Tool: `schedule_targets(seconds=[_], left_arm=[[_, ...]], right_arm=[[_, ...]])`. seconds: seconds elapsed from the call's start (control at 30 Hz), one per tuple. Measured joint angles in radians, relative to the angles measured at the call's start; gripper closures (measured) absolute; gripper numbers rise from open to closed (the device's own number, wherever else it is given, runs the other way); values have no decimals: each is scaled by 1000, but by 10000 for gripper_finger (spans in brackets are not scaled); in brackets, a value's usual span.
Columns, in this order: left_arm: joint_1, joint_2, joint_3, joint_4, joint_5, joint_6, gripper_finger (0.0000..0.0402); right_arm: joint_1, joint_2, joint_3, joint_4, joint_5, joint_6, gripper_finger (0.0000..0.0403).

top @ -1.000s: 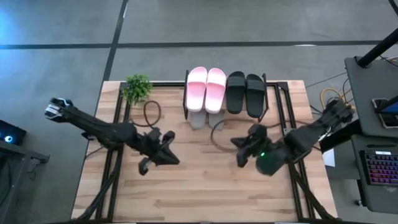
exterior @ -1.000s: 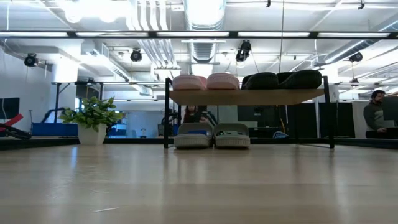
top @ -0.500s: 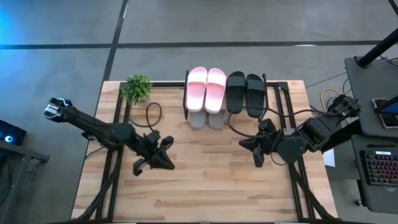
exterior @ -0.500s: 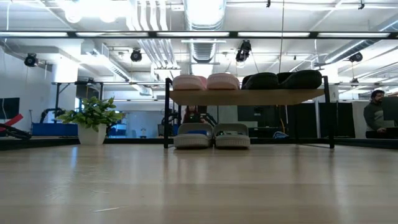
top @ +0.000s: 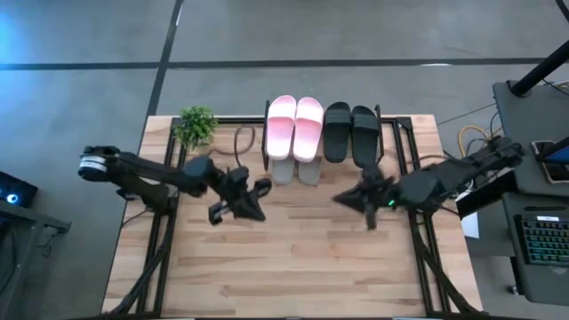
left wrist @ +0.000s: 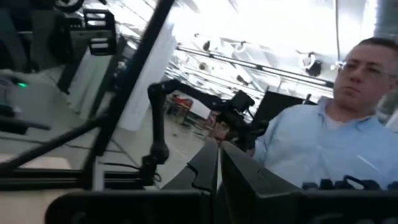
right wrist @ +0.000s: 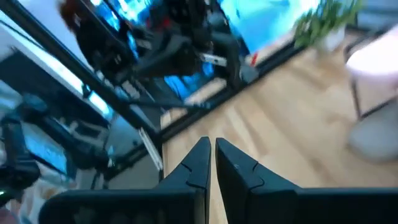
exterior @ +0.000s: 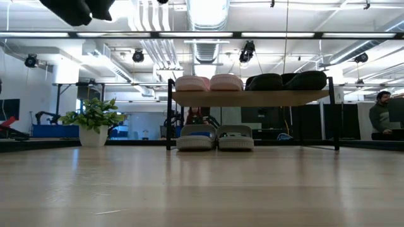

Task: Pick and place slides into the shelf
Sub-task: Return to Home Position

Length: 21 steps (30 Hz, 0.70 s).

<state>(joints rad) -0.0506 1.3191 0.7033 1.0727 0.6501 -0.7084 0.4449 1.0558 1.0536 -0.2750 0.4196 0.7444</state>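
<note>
The shelf (exterior: 252,98) stands at the table's far edge. The pale pink pair (top: 295,124) and the black pair (top: 350,132) lie side by side on its plank top. The grey-green pair (top: 295,169) rests on the table under the pink pair, also seen in the low view (exterior: 214,137). My left gripper (top: 252,200) hovers left of the shelf's front, shut and empty, as its own wrist view (left wrist: 217,163) shows. My right gripper (top: 345,197) hovers near the shelf's right front, shut and empty, as its own wrist view (right wrist: 211,155) shows.
A small potted plant (top: 196,126) stands at the far left corner of the table. Cables loop by the shelf's legs (top: 238,140). The wide near half of the wooden table (top: 293,267) bears nothing. A person in a light blue shirt (left wrist: 323,143) is beyond the table's near edge.
My left gripper has turned and shifted a little toward the far edge and the shelf, and part of it now shows at the top left of the low view. My right arm has risen slightly and turned. The slides have stayed put.
</note>
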Motion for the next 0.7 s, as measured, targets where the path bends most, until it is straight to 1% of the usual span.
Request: schedule_targets(seconds=[0.03,0.13,0.17,0.23,0.3,0.43,0.5,0.57,0.63,0.67,0.7], left_arm=[[31,-15,-1,-17,23,-4,396],[114,-87,-7,-114,30,19,396],[139,-116,-7,-165,29,52,396],[186,-186,-7,-324,21,124,396],[216,-257,-6,-500,-31,193,396],[226,-395,-7,-824,-205,340,396],[225,-454,-7,-943,-301,374,396],[226,-506,-7,-1030,-366,385,396],[226,-553,-8,-1084,-378,396,396],[226,-576,-8,-1104,-377,401,396],[225,-597,-8,-1122,-376,402,396]], right_arm=[[-11,-45,-26,11,0,-22,385],[-26,-179,-97,32,-2,-102,385],[-28,-221,-115,34,-2,-118,385],[-32,-292,-158,41,-1,-144,385],[-32,-349,-207,73,0,-183,385],[-31,-417,-313,130,-2,-260,385],[-31,-439,-364,128,-1,-281,385],[-34,-461,-408,126,24,-280,385],[-34,-483,-446,123,94,-224,385],[-33,-491,-460,126,120,-149,385],[-34,-498,-470,130,124,-84,385]])
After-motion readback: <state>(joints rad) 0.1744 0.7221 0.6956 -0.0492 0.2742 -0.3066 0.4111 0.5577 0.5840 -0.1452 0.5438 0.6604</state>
